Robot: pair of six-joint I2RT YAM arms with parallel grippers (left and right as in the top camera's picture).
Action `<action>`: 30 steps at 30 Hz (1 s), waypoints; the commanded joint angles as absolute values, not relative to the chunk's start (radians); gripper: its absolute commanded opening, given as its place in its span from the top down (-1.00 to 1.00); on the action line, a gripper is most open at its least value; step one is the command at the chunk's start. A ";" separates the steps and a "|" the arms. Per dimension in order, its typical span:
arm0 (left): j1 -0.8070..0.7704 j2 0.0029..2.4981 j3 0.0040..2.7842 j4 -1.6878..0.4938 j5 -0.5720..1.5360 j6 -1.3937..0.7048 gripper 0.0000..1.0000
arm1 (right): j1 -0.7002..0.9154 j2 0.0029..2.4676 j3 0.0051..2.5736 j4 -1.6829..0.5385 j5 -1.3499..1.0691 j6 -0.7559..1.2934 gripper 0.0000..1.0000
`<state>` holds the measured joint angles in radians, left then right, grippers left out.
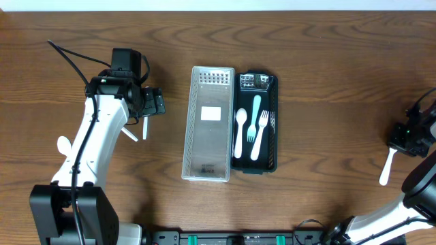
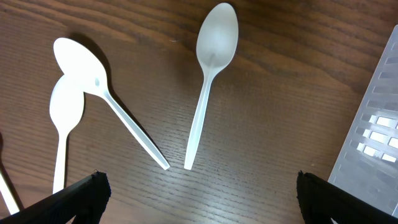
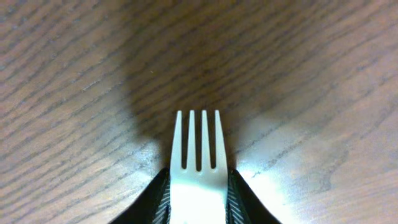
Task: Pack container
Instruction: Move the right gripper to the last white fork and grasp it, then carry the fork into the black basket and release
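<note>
A black container (image 1: pixel 272 92) at the table's centre holds a white spoon (image 1: pixel 240 133), a teal fork (image 1: pixel 255 117) and a white fork (image 1: pixel 260 135). Beside it on the left lies a clear plastic tray (image 1: pixel 208 124). My right gripper (image 3: pixel 198 200) is shut on a white fork (image 3: pixel 199 158), tines pointing away; in the overhead view it sits at the far right edge (image 1: pixel 407 139) with the fork's handle (image 1: pixel 387 167) sticking out. My left gripper (image 2: pixel 199 202) hangs open over three white spoons (image 2: pixel 211 74) (image 2: pixel 102 93) (image 2: pixel 62 121), holding nothing.
The clear tray's ribbed edge (image 2: pixel 373 121) shows at the right of the left wrist view. Two of the spoons overlap at their bowls. The wooden table (image 1: pixel 327 61) stretches bare between the container and my right arm.
</note>
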<state>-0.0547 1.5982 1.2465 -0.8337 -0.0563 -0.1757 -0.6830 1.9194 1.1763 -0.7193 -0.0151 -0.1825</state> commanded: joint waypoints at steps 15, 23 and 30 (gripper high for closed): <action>-0.051 1.602 1.266 -0.836 -0.065 -0.166 -0.96 | -0.430 1.832 1.408 -0.899 -0.110 0.032 0.97; -0.051 1.602 1.266 -0.836 -0.065 -0.166 -0.96 | -0.078 1.758 1.802 -1.060 -0.135 0.114 0.97; -0.051 1.602 1.266 -0.837 -0.065 -0.166 -0.96 | 0.227 1.767 1.866 -1.028 -0.084 0.251 0.98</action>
<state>-0.0547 1.5982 1.2465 -0.8333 -0.0563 -0.1753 0.1444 1.7481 1.8744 -1.0252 -0.1204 0.1440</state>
